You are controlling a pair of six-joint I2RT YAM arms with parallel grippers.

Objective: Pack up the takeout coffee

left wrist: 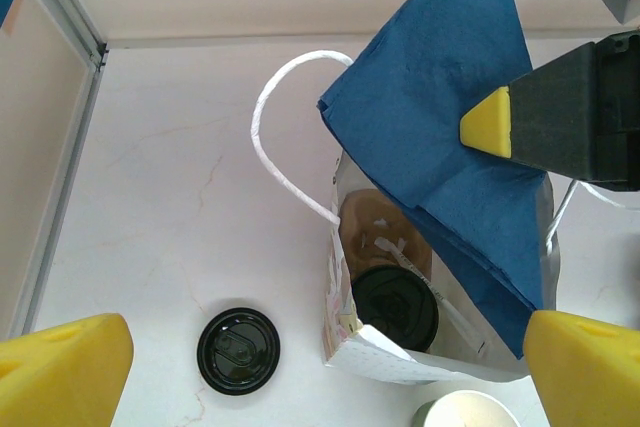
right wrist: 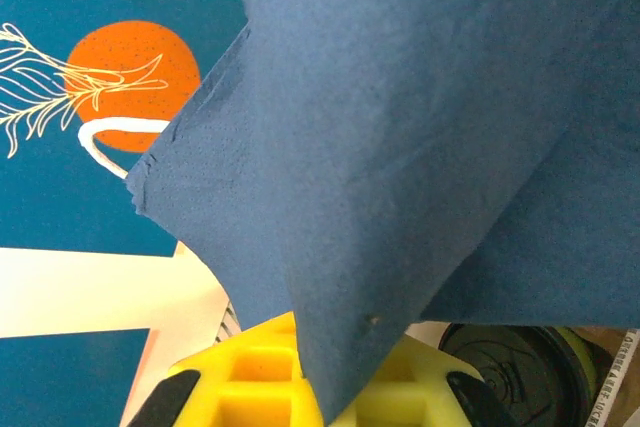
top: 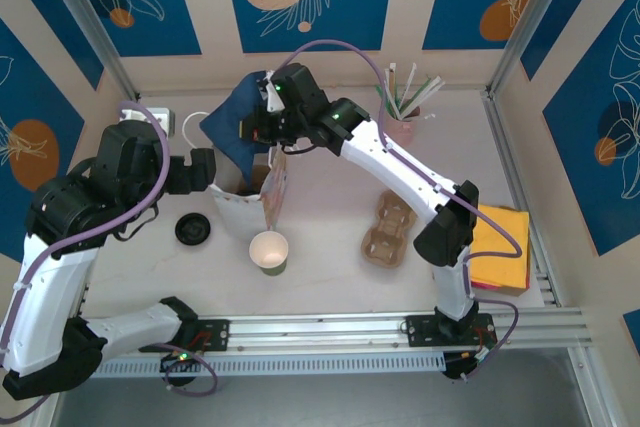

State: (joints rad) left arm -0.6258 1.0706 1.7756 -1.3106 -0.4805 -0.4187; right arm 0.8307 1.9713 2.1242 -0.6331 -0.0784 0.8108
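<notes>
At the left, the left end effector point(top: 208, 171) has its fingers wide apart and holds nothing; it stands just beside the left wall of the paper bag point(top: 240, 209). On the table point(top: 322, 215), near it, lies a loose lid point(left wrist: 238, 349), apart from the bag. The takeout coffee point(left wrist: 395, 307) is already inside the bag: it stands upright on the bottom with its black lid facing up, so its long axis is vertical. A lidless cup point(top: 268, 250) stands just in front of the bag. Over the bag's mouth hangs a blue napkin point(left wrist: 440, 137), and its lower edge reaches into the opening and hides part of it. The right end effector point(top: 265, 127) is clamped on this napkin. The coffee lies almost directly below it, so this arm is the nearer one. I judge that the next move is to open the right gripper about where it is, to let the napkin drop into the bag; the napkin may catch on the bag's rim.
</notes>
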